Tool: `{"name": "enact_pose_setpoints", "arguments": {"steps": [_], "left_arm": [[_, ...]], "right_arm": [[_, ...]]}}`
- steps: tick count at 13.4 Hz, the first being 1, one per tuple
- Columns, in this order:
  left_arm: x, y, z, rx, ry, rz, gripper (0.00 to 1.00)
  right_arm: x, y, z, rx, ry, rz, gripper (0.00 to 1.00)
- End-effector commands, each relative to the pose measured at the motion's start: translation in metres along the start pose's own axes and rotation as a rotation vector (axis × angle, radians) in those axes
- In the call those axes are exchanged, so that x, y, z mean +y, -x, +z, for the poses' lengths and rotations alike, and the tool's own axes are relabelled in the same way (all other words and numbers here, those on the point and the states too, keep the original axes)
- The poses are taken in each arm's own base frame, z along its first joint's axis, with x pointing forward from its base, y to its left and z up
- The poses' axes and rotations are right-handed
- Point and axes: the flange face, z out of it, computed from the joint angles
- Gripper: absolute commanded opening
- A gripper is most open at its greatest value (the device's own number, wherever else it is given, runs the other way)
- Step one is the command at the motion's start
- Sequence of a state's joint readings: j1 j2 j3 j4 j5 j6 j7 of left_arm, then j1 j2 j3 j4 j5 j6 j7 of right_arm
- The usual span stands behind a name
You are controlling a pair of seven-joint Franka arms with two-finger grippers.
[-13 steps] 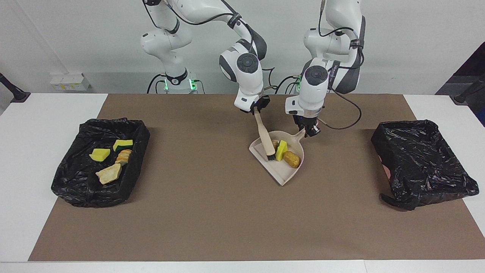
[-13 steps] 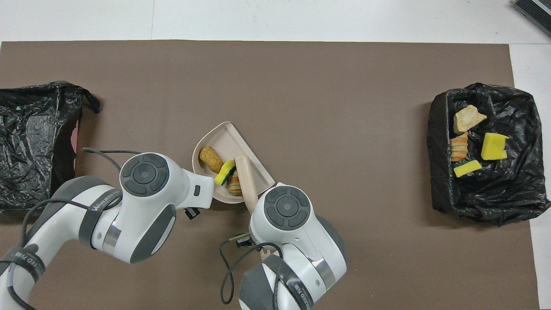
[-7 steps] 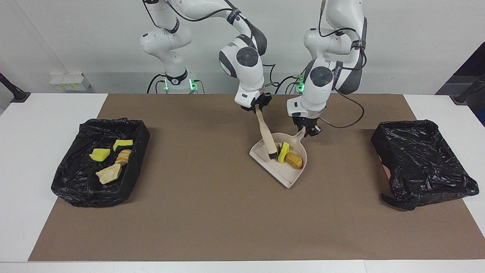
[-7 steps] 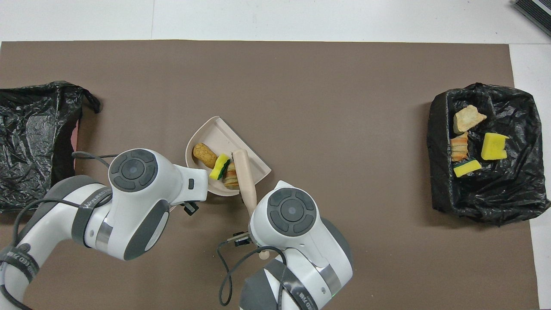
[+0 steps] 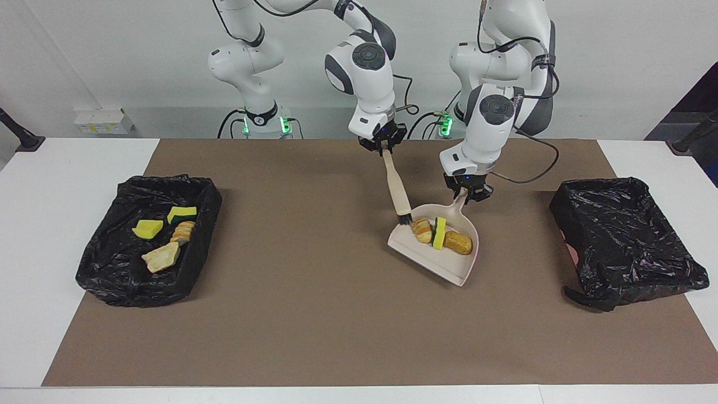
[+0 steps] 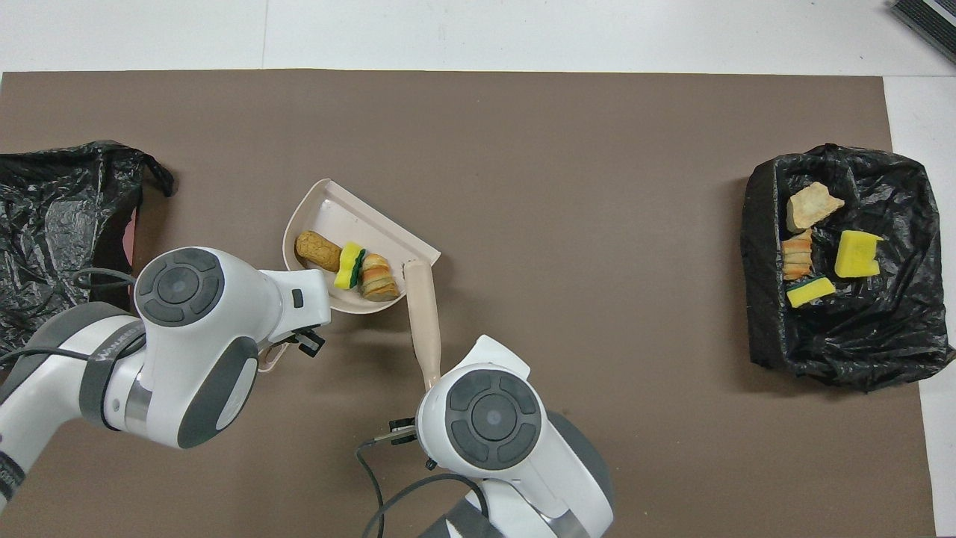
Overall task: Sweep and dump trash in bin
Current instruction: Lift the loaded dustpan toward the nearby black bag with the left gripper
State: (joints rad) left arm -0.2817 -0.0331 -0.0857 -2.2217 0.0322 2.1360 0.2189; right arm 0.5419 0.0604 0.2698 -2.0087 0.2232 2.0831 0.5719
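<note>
Carrying three trash scraps (image 5: 441, 234) in the dustpan (image 5: 435, 260), left end effector (image 5: 467, 193) clamps its handle; right end effector (image 5: 383, 147) grips the brush (image 5: 397, 193). Next: tip into the empty bin (image 5: 625, 241) at the left arm's end.

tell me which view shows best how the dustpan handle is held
The facing view: the left gripper is shut on the handle of the dustpan, in plain sight. In the overhead view the left arm's own body covers most of the handle, so only its end, the pan and the three scraps show.
</note>
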Motion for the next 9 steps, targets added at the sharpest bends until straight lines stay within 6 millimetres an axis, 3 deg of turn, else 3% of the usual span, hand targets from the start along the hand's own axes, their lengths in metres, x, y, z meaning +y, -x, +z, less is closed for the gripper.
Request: {"name": "enact_pose_setpoints", "arguments": {"steps": [1, 4, 7, 9], "left_arm": [[-0.014, 0.018, -0.022, 0.004, 0.007, -0.138, 0.00], [-0.040, 0.032, -0.033, 0.002, 0.008, -0.201, 0.00], [-0.074, 0.050, -0.056, -0.002, 0.009, -0.278, 0.00], [-0.101, 0.062, -0.065, -0.017, 0.015, -0.322, 0.00]], "right_arm": [[-0.011, 0.020, -0.006, 0.032, 0.018, 0.044, 0.00], [-0.021, 0.042, 0.005, 0.018, 0.036, 0.070, 0.00], [-0.042, 0.067, 0.022, -0.008, 0.057, 0.117, 0.00], [-0.058, 0.087, 0.051, -0.041, 0.090, 0.126, 0.00]]}}
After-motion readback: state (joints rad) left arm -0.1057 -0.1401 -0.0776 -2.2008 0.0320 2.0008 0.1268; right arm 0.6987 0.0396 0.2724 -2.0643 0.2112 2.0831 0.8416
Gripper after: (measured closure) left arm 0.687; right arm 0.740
